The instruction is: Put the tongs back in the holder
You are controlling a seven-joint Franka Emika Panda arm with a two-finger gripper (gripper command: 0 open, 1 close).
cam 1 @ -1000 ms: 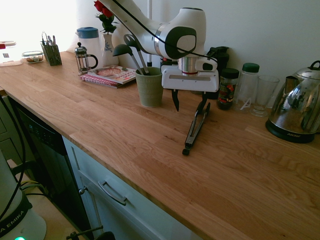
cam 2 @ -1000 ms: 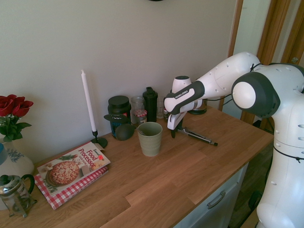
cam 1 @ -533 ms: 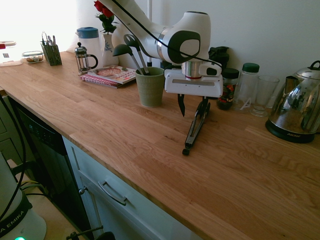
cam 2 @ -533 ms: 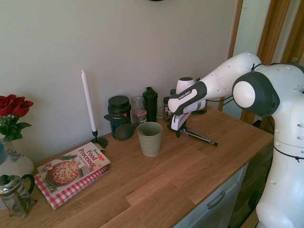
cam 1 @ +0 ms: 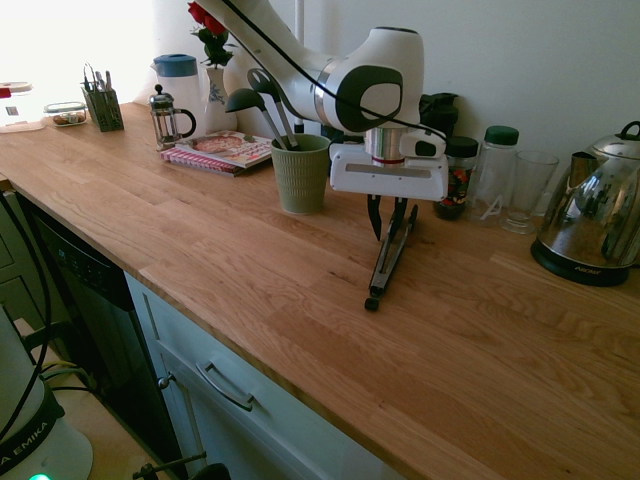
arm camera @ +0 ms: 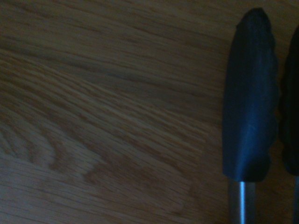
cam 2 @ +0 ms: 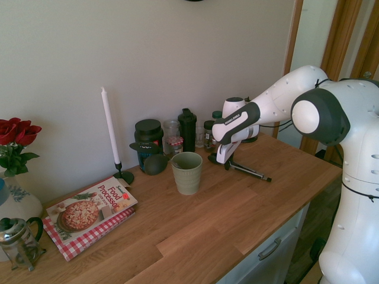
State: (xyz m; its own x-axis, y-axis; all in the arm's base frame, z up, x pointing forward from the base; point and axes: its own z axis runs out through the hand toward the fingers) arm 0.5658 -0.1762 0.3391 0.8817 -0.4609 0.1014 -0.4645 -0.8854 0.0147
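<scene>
The tongs [cam 1: 388, 262] lie flat on the wooden counter [cam 1: 250, 260], long, slim and black, right of the holder [cam 1: 300, 175]. The holder is a pale green ribbed cup with two dark ladles [cam 1: 262, 100] standing in it. My gripper [cam 1: 388, 222] reaches down over the tongs' far end, its fingers a narrow gap apart on either side of them; one finger still stands clear of the tongs. In the second exterior view the gripper [cam 2: 225, 163] is low at the tongs [cam 2: 251, 173], right of the holder [cam 2: 187, 173]. The wrist view shows the tongs' black tips [arm camera: 247, 93] up close.
Jars [cam 1: 458, 175], a glass [cam 1: 527, 190] and a steel kettle [cam 1: 595, 225] line the wall behind and right of the tongs. Left of the holder lie a cookbook [cam 1: 220, 150] and a French press [cam 1: 168, 117]. A tall white candle [cam 2: 110, 127] stands by the wall.
The gripper has shifted right over the tongs' far end and sunk lower, and its fingers have drawn much closer together. The tongs have not moved.
</scene>
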